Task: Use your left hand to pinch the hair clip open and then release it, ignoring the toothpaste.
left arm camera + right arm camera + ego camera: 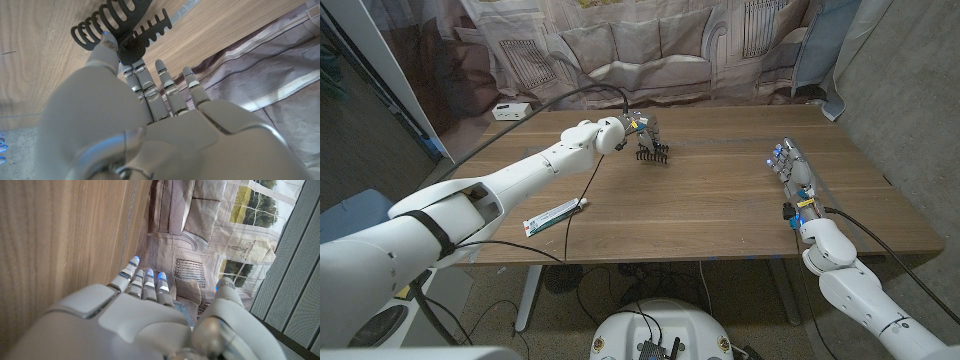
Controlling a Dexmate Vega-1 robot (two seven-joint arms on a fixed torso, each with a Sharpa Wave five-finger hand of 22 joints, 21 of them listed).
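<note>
A black hair clip (653,152) with comb-like teeth sits at the far middle of the wooden table (710,200). My left hand (632,130) is stretched out to it. In the left wrist view my left hand (125,105) pinches the handle end of the hair clip (122,30) between the thumb and a finger, with the other fingers held straight. The clip's two toothed jaws stand a little apart. My right hand (792,170) waits above the table at the right, fingers straight, holding nothing, as its wrist view also shows the right hand (150,315).
A toothpaste box (555,215) lies near the table's front left edge. A white power strip (511,110) sits at the far left corner, and a black cable runs from my left wrist back along the arm. A curtain printed with a sofa hangs behind.
</note>
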